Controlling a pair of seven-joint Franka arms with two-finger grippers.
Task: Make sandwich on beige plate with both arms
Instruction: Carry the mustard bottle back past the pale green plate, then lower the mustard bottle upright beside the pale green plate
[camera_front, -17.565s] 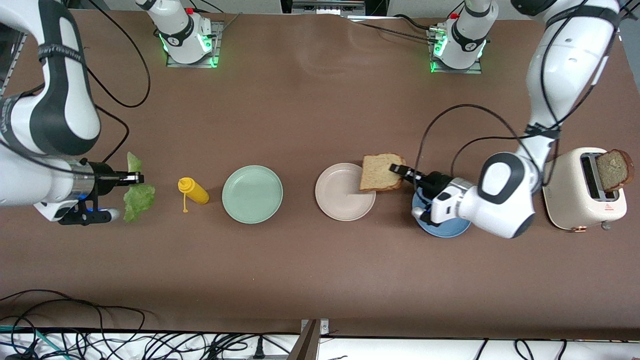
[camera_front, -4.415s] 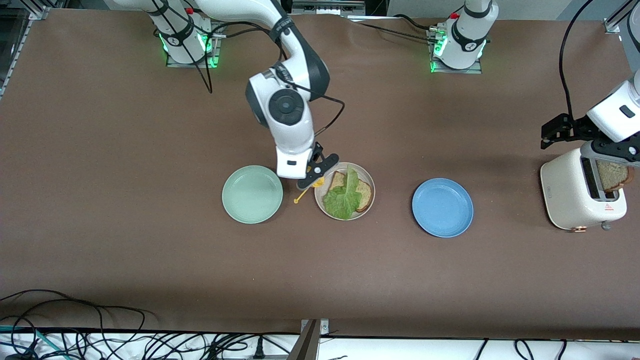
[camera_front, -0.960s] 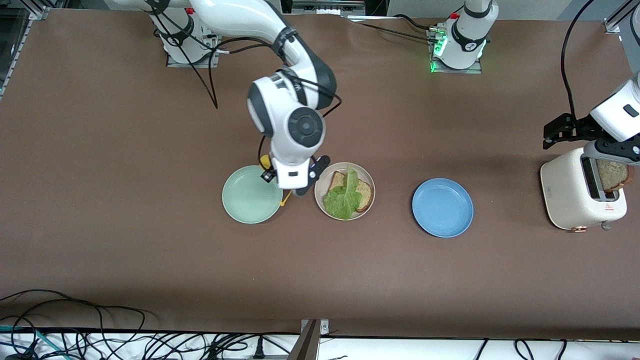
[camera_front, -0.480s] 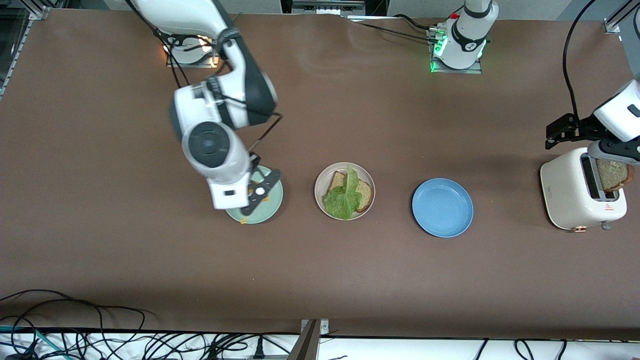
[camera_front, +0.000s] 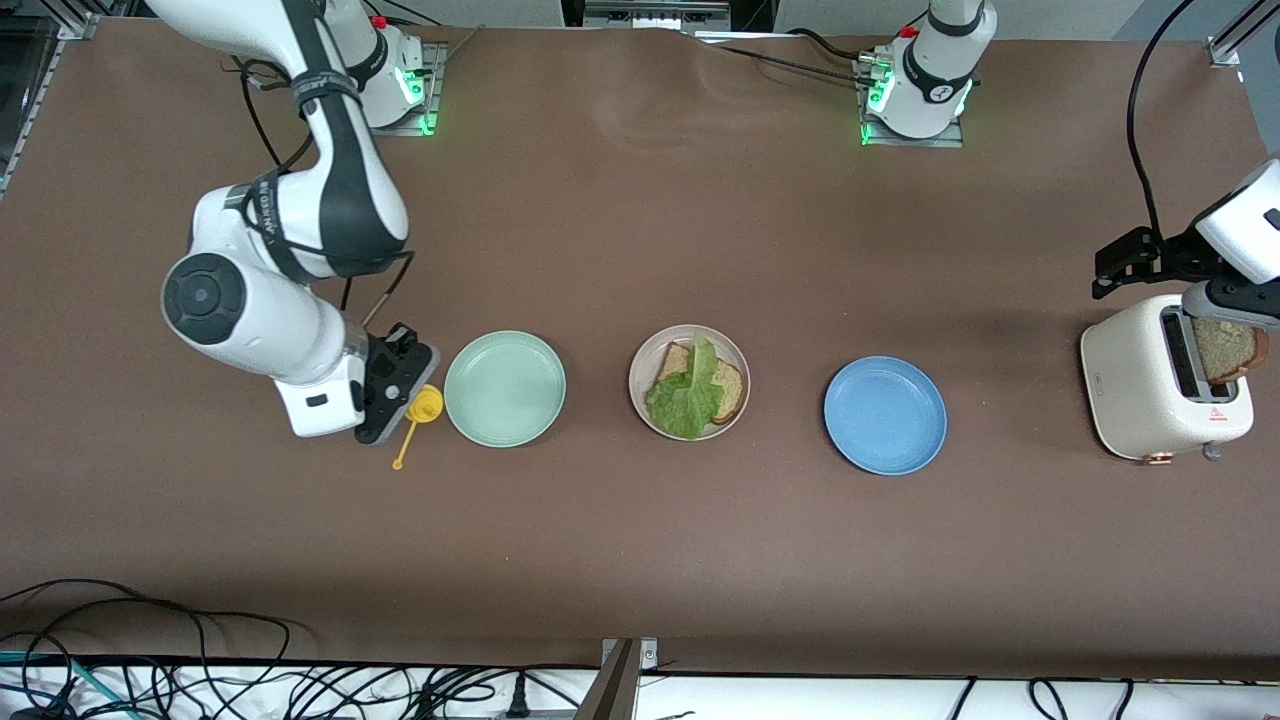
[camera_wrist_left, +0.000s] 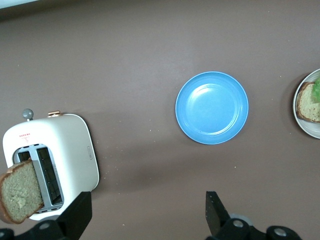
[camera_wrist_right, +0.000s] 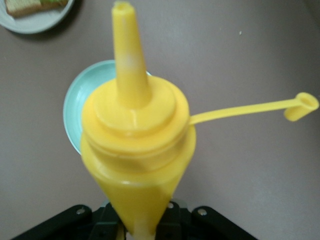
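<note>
Your left gripper (camera_wrist_left: 145, 220), fingers spread, hovers just beside the toaster (camera_front: 1165, 390), whose upright second bread slice (camera_front: 1228, 348) is nearest it; right gripper (camera_front: 385, 385) clutches the mustard bottle (camera_wrist_right: 137, 145); the open sandwich (camera_front: 695, 385) sits on the beige plate (camera_front: 640, 400), well apart from the toaster.

High front view down over the whole table (camera_front: 640, 560); wrist views downward, both sharing the beige plate (camera_wrist_left: 306, 125).
</note>
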